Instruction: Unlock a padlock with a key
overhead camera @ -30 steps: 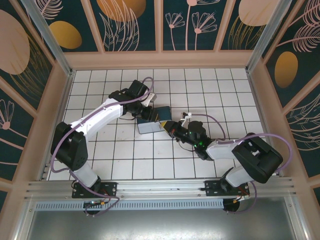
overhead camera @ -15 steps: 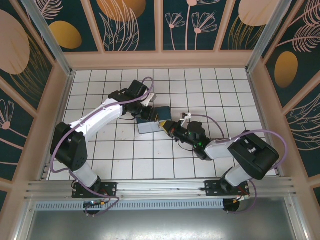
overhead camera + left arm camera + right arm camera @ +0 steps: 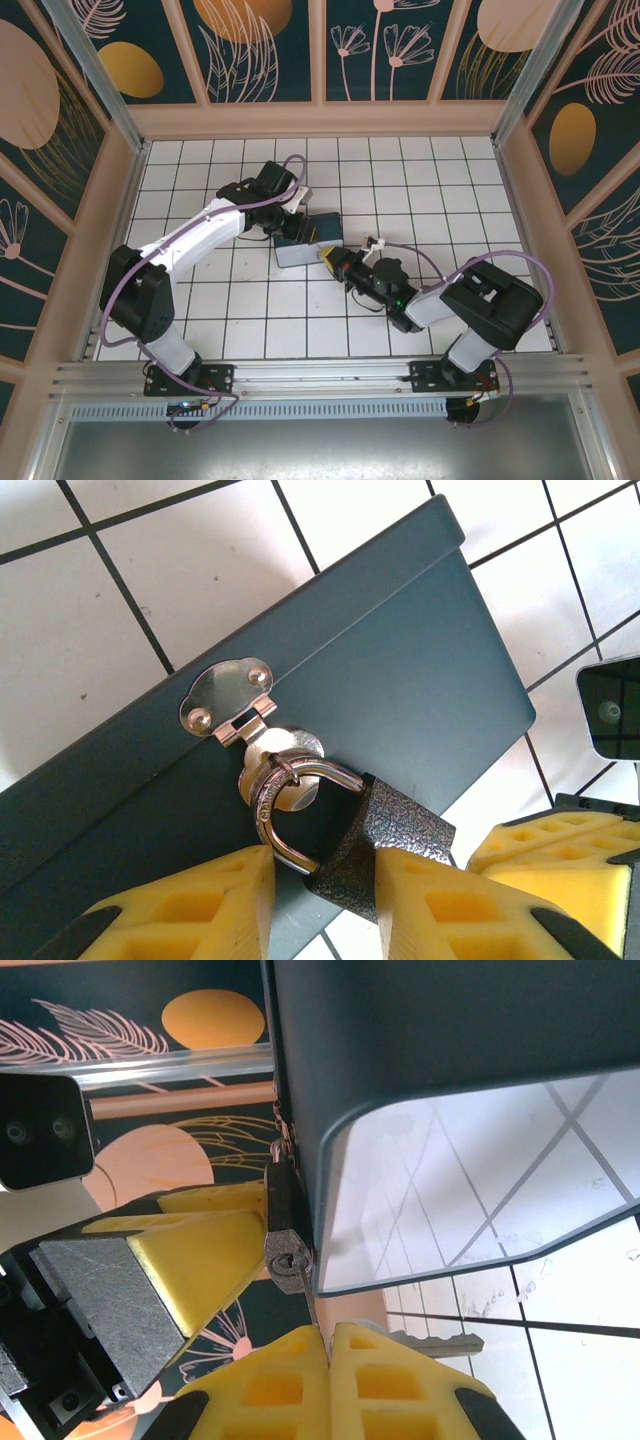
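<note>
The padlock (image 3: pixel 400 830) has a dark hammered body and a silvery shackle (image 3: pixel 272 810) hooked through the hasp (image 3: pixel 228 695) of a dark teal box (image 3: pixel 400 660). My left gripper (image 3: pixel 325 872) is shut on the padlock, one yellow finger on each side. In the right wrist view the padlock (image 3: pixel 285 1245) shows its keyhole end. My right gripper (image 3: pixel 328 1332) is shut on the key (image 3: pixel 313 1310), whose thin shaft points up with its tip at the keyhole. From above, both grippers meet at the box's (image 3: pixel 300 245) right front corner: left gripper (image 3: pixel 306 232), right gripper (image 3: pixel 331 259).
A second silvery key (image 3: pixel 440 1343) sticks out sideways just behind my right fingers. The box stands on the white tiled floor (image 3: pixel 440 180) near the middle. Wooden walls with dark painted panels (image 3: pixel 320 50) close in the floor on three sides.
My right arm has swung left and its gripper has turned a little at the box's corner and the padlock. The left arm and the box have stayed put.
</note>
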